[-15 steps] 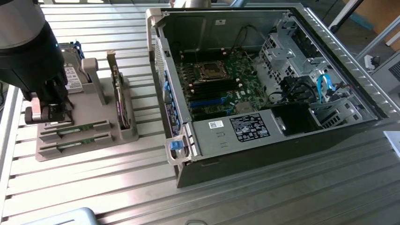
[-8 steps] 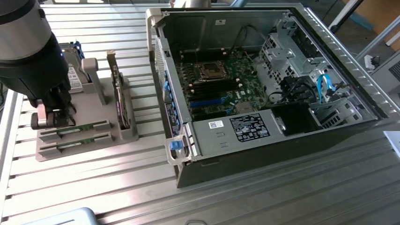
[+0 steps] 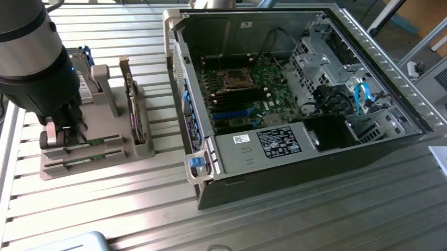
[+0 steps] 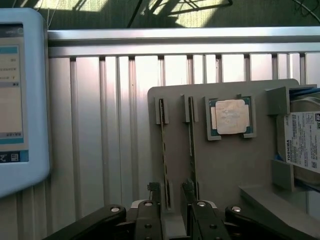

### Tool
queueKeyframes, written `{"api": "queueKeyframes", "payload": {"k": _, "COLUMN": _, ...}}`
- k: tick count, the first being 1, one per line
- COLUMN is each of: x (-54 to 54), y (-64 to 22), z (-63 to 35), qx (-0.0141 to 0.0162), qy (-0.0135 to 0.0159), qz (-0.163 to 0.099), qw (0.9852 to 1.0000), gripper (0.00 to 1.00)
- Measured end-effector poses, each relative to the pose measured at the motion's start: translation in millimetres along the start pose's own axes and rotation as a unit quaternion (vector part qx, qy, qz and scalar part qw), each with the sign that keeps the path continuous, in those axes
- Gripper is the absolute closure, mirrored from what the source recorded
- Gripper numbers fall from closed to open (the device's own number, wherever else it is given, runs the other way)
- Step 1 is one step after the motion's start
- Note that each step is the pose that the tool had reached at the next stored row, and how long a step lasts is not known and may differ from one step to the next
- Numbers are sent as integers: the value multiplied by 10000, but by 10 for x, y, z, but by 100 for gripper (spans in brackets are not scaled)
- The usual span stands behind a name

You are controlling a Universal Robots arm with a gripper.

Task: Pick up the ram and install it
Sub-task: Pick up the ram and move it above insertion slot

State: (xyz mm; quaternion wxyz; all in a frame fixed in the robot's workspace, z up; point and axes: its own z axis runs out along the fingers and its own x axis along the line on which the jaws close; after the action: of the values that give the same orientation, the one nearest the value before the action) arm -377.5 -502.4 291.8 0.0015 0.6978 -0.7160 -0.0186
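Two thin green memory sticks are counted, standing on edge in parallel slots of one grey holder (image 4: 225, 170). One square silver processor (image 4: 231, 116), one hard drive (image 4: 302, 142) and one upright card (image 3: 130, 104) are carried by the same holder. One open computer case (image 3: 380, 57) is seen at the exterior view's right, and one light-blue screen (image 4: 20, 100) lies on the ribbed table.

The ram (image 4: 163, 145) is seen edge-on as a long, narrow dark-green strip in the slot farther from the processor, with the second stick (image 4: 190, 140) just beside it. The gripper (image 4: 169, 192) is spread, one finger on each side of the ram's near end. No contact can be made out.
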Motion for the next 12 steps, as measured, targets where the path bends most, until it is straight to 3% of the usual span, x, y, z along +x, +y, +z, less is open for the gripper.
{"api": "queueKeyframes", "payload": {"k": 5, "x": 0, "y": 0, "z": 7, "qx": 2, "qy": -2, "qz": 0, "qw": 10000, "gripper": 70}}
{"api": "queueKeyframes", "payload": {"k": 12, "x": 3, "y": -3, "z": 102, "qx": 0, "qy": -1, "qz": 0, "qw": 10000, "gripper": 70}}
